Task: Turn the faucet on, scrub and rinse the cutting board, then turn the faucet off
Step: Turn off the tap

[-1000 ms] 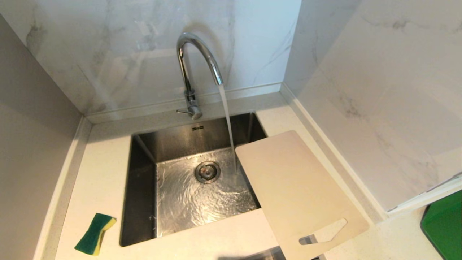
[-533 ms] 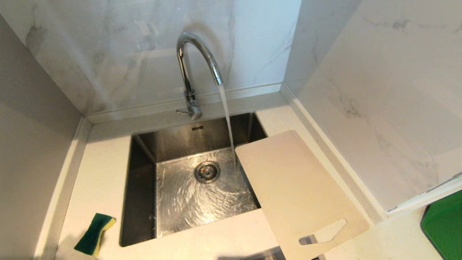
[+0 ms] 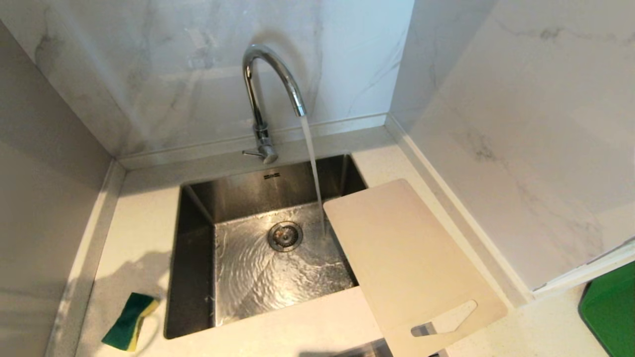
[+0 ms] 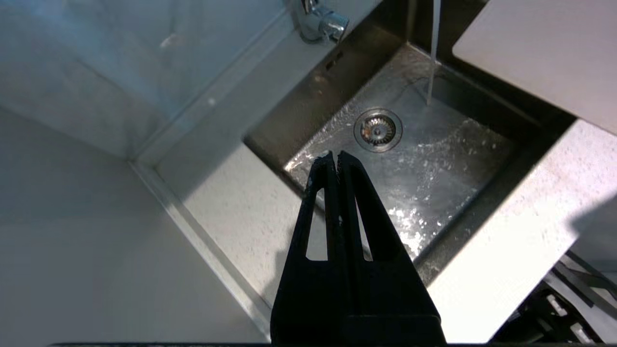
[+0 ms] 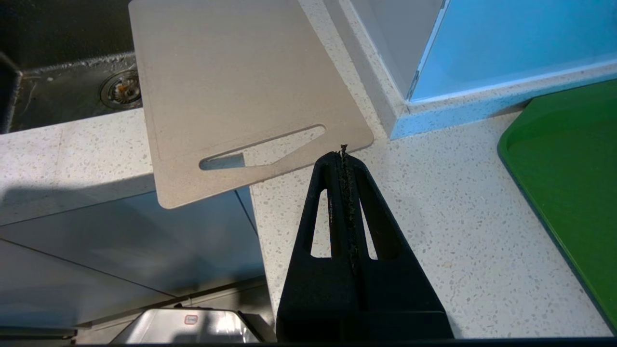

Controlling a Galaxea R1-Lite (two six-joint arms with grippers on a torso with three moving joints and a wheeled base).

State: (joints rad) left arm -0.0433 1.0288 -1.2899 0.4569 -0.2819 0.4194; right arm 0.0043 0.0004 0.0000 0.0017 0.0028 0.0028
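Both jaws are clenched on nothing; the left gripper hangs high to the left of the sink; the right gripper sits beside the cutting board, which overhangs the basin, likely for rinsing under the running faucet.

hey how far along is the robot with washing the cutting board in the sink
Done: the faucet is on, its stream falling into the sink. In hand: nothing is held; the left gripper hangs shut high to the left of the sink, the right gripper shut by the cutting board. Left: the board lies beside the stream, the sponge untouched on the counter, so scrubbing, rinsing and shutting off remain.
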